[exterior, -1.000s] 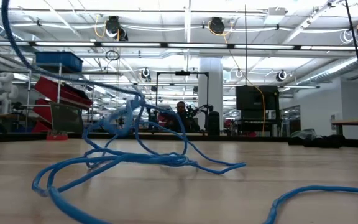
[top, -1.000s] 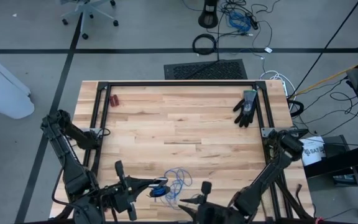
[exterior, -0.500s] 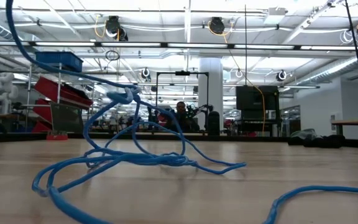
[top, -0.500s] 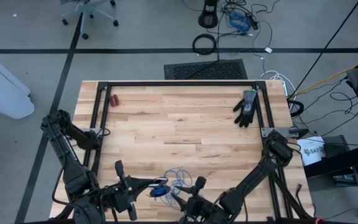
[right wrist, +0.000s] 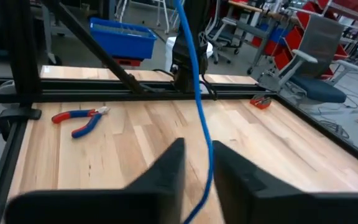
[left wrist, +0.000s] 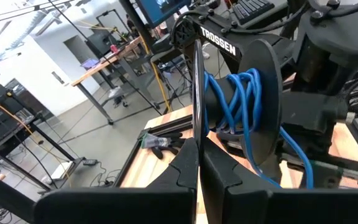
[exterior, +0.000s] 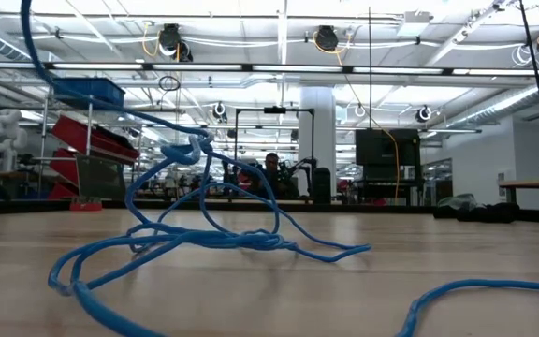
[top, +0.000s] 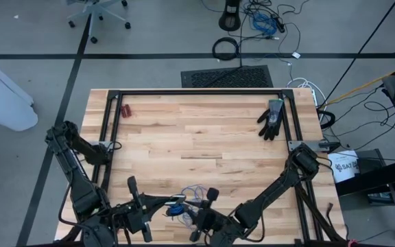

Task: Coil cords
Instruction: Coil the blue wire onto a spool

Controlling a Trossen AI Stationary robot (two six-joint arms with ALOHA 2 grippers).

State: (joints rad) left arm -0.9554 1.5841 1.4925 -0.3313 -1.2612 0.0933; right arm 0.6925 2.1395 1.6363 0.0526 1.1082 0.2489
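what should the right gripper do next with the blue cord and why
Probably close on the strand and carry it round for another loop. In the right wrist view the blue cord runs between the right gripper fingers, while the left gripper, shut, holds the other part and loose cord lies on the table.

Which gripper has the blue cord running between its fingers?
The right gripper: the blue cord passes between its two fingers. The left gripper is shut, the rim of the cord's spool between its fingers.

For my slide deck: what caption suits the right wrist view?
Blue cord running down between the right claw fingers above the wooden table, red-handled pliers beyond.
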